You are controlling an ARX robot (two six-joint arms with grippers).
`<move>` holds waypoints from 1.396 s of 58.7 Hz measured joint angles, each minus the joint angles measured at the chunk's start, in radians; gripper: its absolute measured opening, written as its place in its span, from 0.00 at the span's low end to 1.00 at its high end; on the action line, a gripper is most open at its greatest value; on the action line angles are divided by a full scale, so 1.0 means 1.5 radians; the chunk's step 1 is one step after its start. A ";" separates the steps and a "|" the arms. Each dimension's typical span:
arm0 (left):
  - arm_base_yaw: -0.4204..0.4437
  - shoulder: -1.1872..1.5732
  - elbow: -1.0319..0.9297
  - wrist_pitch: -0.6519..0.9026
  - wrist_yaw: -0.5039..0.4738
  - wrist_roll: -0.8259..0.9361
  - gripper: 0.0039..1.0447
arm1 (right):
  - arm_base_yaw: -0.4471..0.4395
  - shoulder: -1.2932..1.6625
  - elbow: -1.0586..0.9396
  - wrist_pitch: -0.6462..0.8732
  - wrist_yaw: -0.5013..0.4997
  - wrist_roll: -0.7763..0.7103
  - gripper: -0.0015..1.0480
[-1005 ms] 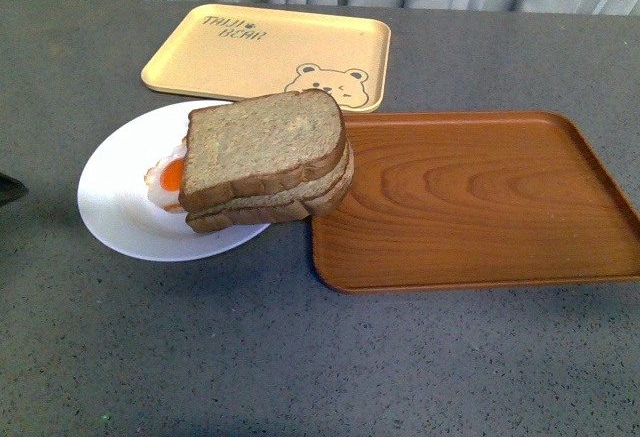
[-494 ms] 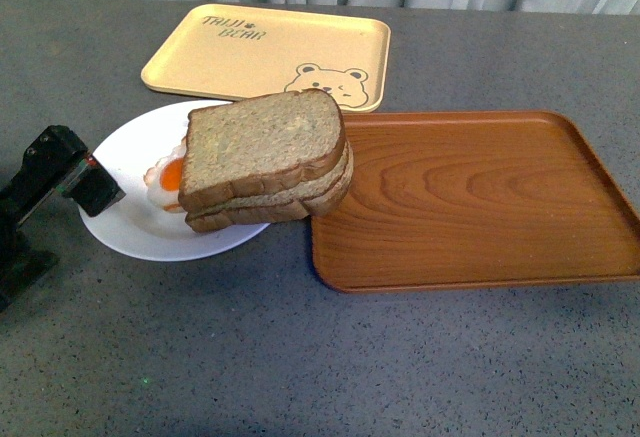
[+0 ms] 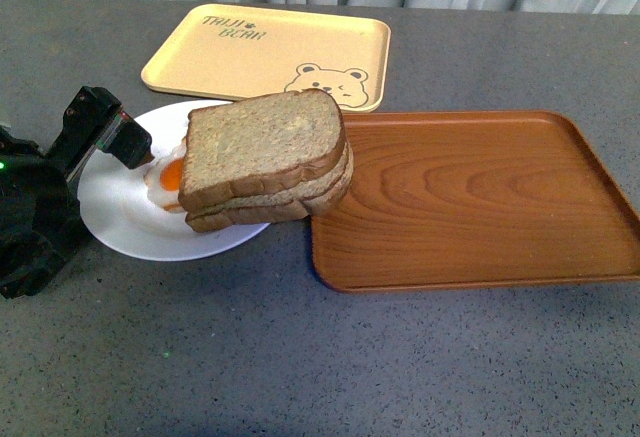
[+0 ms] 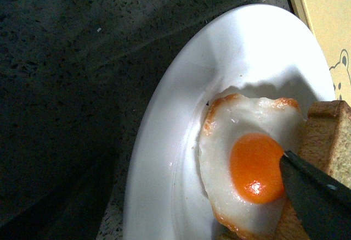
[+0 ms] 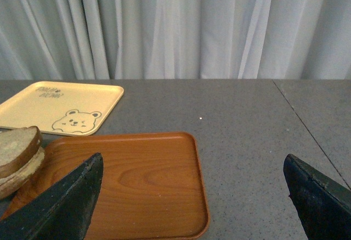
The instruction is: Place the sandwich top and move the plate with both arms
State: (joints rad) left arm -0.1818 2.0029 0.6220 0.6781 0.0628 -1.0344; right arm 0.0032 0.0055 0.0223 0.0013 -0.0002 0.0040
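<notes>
The sandwich top [image 3: 262, 142] lies on a second slice, stacked on the right side of the white plate [image 3: 120, 212] and overhanging the wooden tray. A fried egg [image 3: 168, 177] sticks out from under it on the left. My left gripper [image 3: 110, 127] is open and hovers over the plate's left rim, close to the egg. In the left wrist view one finger [image 4: 318, 196] is over the egg [image 4: 252, 163], beside the bread [image 4: 329, 135] and above the plate [image 4: 175, 119]. My right gripper [image 5: 189, 207] is open and empty, off the front view, above the table by the wooden tray's near right corner.
A brown wooden tray [image 3: 480, 197] lies right of the plate and touches the sandwich; it also shows in the right wrist view [image 5: 126, 179]. A cream bear-print tray [image 3: 265, 52] lies behind the plate. Grey curtains close off the table's far edge.
My left arm has come in from the left edge and moved up and right to the plate's left rim. The sandwich and plate have not moved.
</notes>
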 joint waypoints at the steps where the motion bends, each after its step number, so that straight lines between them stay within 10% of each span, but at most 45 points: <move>1: 0.000 0.004 -0.001 0.004 0.000 -0.003 0.78 | 0.000 0.000 0.000 0.000 0.000 0.000 0.91; 33: -0.005 0.039 -0.054 0.096 0.027 -0.070 0.05 | 0.000 0.000 0.000 0.000 0.000 0.000 0.91; 82: -0.015 -0.047 -0.137 0.157 0.044 -0.134 0.02 | 0.000 0.000 0.000 0.000 0.000 0.000 0.91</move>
State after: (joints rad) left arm -0.2047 1.9324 0.4160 0.9138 0.1291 -1.2346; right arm 0.0032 0.0055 0.0223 0.0013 -0.0002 0.0040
